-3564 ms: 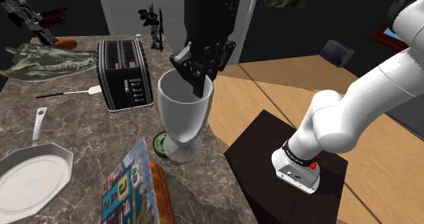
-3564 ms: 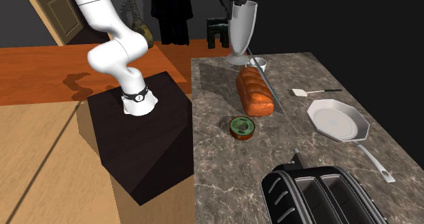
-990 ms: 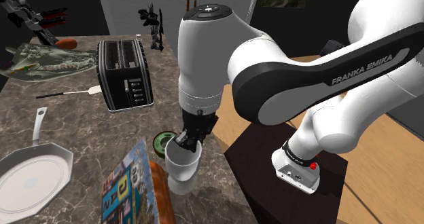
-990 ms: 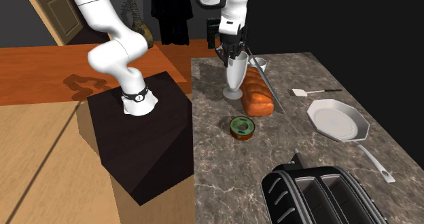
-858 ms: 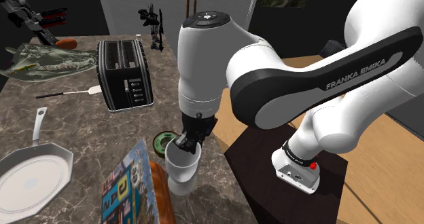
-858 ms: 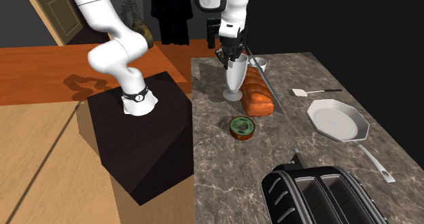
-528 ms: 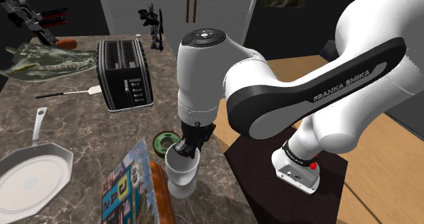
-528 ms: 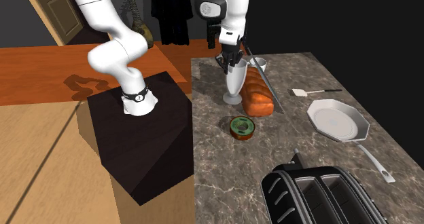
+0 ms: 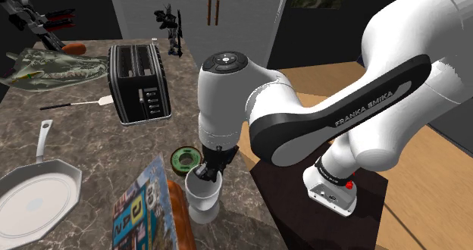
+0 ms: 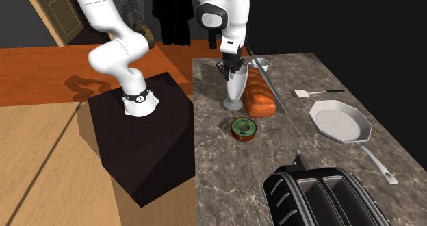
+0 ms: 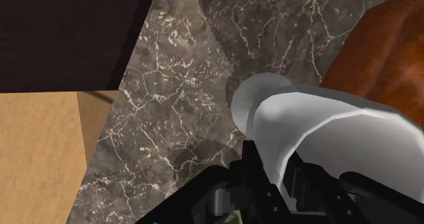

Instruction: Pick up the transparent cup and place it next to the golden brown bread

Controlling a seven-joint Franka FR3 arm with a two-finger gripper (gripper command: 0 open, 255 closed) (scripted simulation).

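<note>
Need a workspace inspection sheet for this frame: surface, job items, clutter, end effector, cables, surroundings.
Surface: dark veined marble counter.
Job's things: pale footed cup upright, close beside the brown bread loaf; unclear whether its foot touches the counter.
Clutter: black toaster, white pan, round green tin, spatula, colourful book.
Grippers: end effector shut on the cup's rim from above.
Cables: nothing seen.
Surroundings: dark stand, wooden floor, door.

The arm (image 9: 364,104) bears the words FRANKA EMIKA.
</note>
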